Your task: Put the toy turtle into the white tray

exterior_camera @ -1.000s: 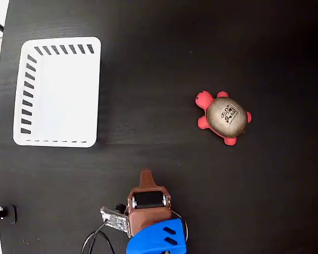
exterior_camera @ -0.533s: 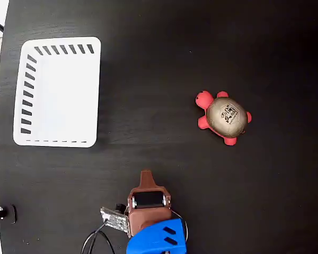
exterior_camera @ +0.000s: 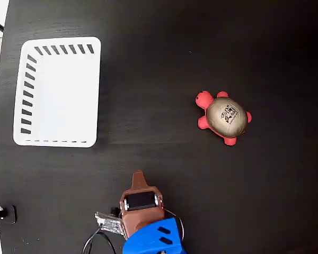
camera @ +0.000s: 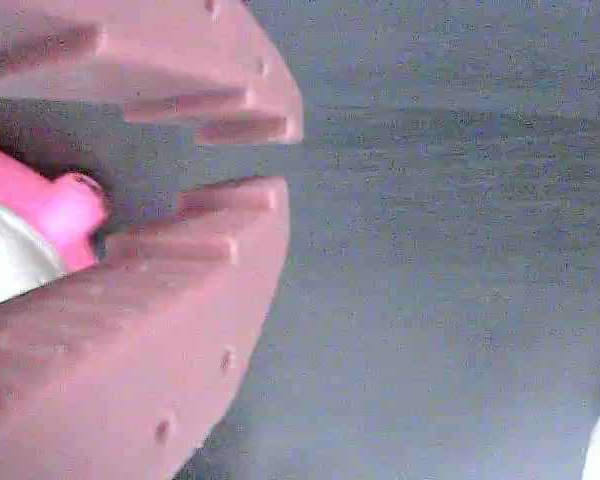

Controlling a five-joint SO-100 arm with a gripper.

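Fixed view: domed, squishy toy turtle (exterior_camera: 226,117); slotted white tray (exterior_camera: 58,90)

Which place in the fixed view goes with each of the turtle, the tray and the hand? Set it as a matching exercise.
Things:
1. toy turtle
2. white tray
3. hand

Places in the fixed view:
A. upper left
B. bottom centre, over bare table
C. right of centre, on the table

Pairs: 1-C, 2-A, 3-B
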